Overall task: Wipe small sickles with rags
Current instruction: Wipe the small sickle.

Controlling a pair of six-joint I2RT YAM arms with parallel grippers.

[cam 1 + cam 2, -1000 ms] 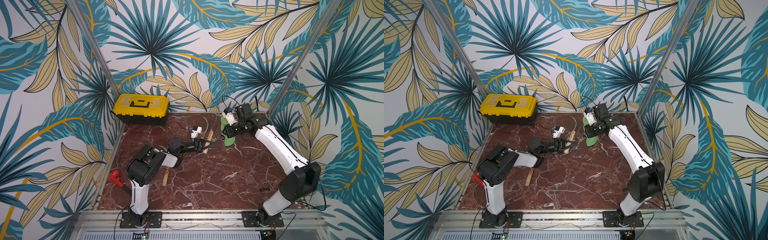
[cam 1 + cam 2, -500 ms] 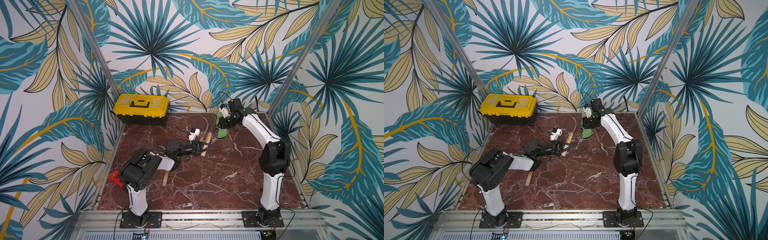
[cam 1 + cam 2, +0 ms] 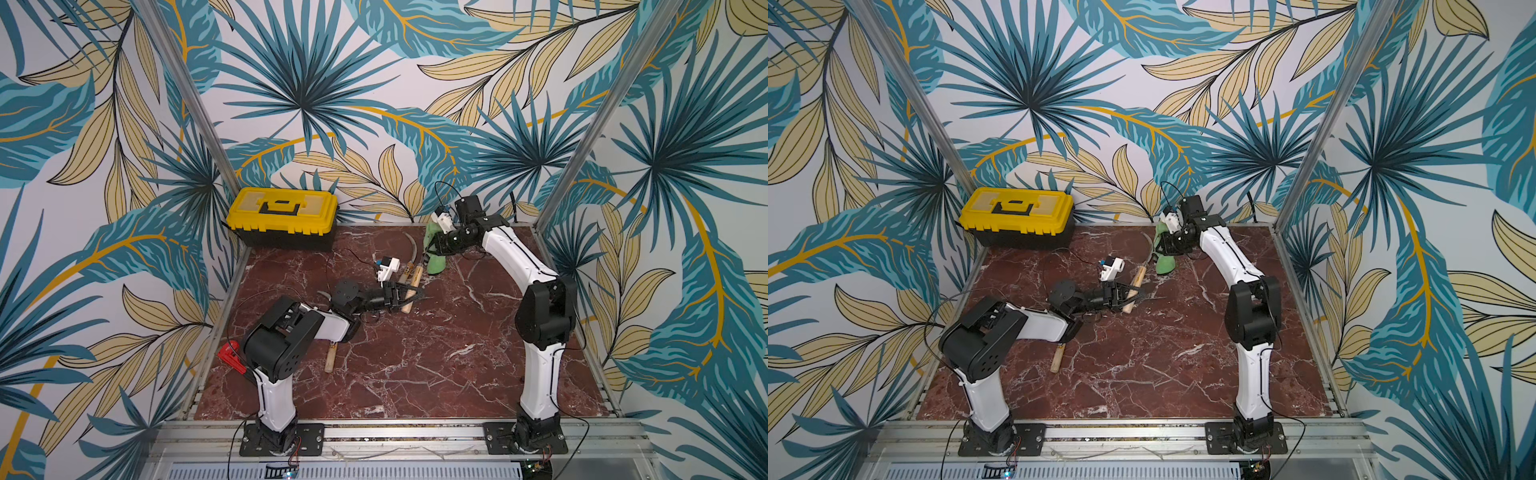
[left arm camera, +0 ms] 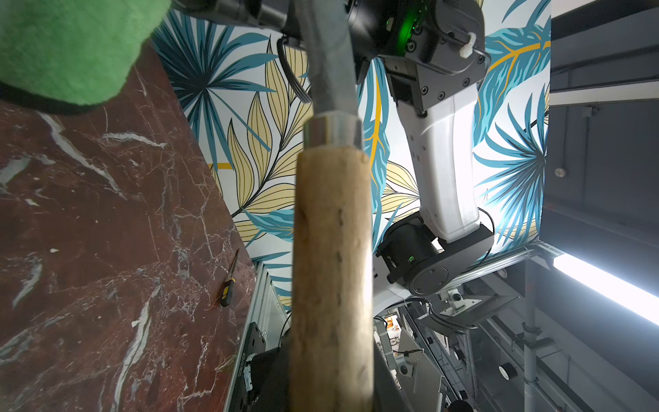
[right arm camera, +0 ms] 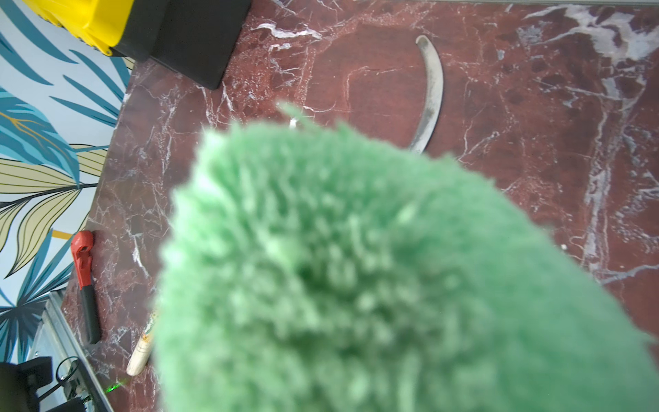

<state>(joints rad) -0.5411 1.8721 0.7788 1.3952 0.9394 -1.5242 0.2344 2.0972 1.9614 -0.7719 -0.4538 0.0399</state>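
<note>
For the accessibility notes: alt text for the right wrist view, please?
A blurred green fuzzy rag fills most of the picture, close to the camera. Beyond it are the red marble table, a curved grey sickle blade, a yellow-and-black toolbox, a red-headed tool and the end of a pale wooden handle.

a robot lab cell: leaf-print walls [image 3: 299, 104], aluminium frame [image 3: 395, 432], marbled tabletop [image 3: 415, 361].

Taking the table [image 3: 415, 365] as a clock face, with twelve at the back wall: a toolbox [image 3: 286, 220] stood at eleven, against that wall. A sickle [image 3: 415, 274] was just behind the centre, its blade reaching toward twelve, and the rag [image 3: 436, 264] was just beside it at one. A second sickle [image 3: 331, 359] lay at eight, with a wrench [image 3: 230, 357] at nine by the table's edge.
</note>
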